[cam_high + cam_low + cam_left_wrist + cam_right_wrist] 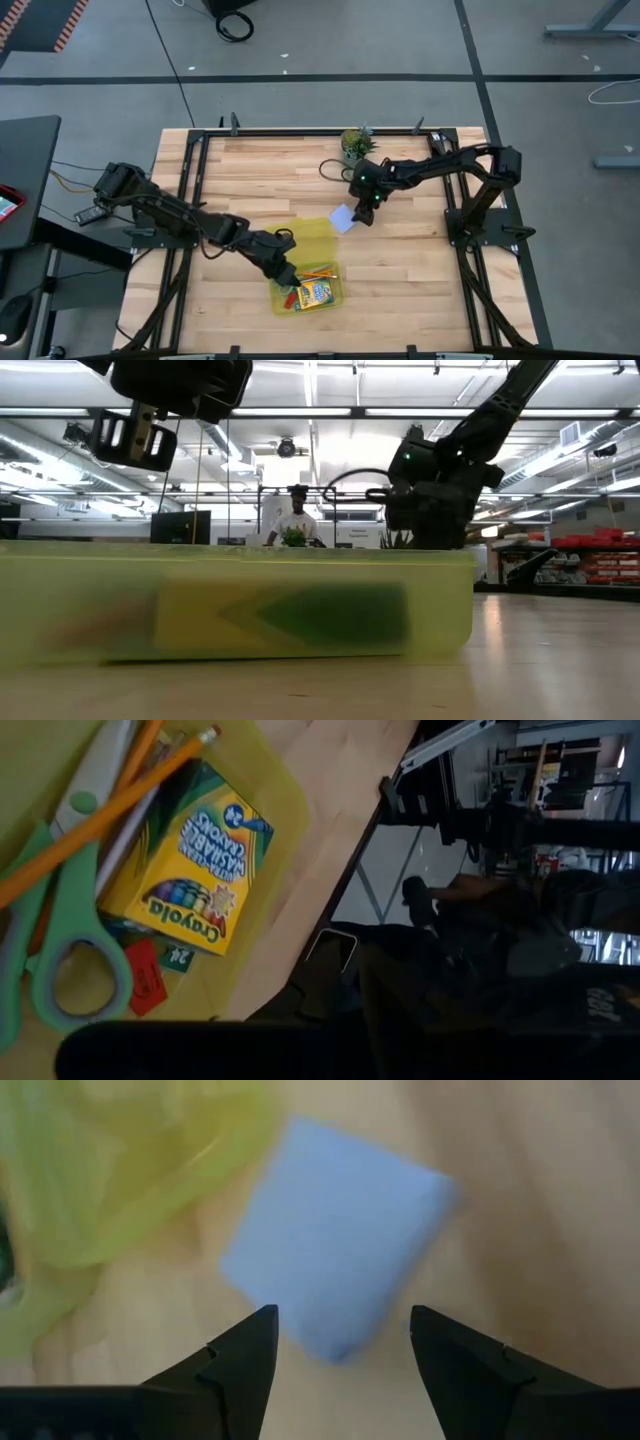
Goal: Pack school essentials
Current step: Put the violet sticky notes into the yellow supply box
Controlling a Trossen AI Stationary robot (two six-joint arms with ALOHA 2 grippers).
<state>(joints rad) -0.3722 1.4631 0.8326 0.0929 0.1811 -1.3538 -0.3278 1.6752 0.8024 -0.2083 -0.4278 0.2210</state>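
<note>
Your desk (420, 280) fills the frame's middle. At lower centre the yellow case (306, 260) holds crayons (317, 294), scissors (60, 925), pencils (110, 795); the left end effector (285, 272) hovers there, grip unclear. Right end effector (366, 212) hangs open over the blue note pad (343, 219), beside the case.

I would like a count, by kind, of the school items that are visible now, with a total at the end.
Scissors: 1
Orange pencils: 2
Crayon box: 1
Red eraser block: 1
Blue note pad: 1
Pale purple pen or pencil: 1
Total: 7
The note pad lies on the table outside the yellow case, below the right gripper; the rest are inside it.
</note>
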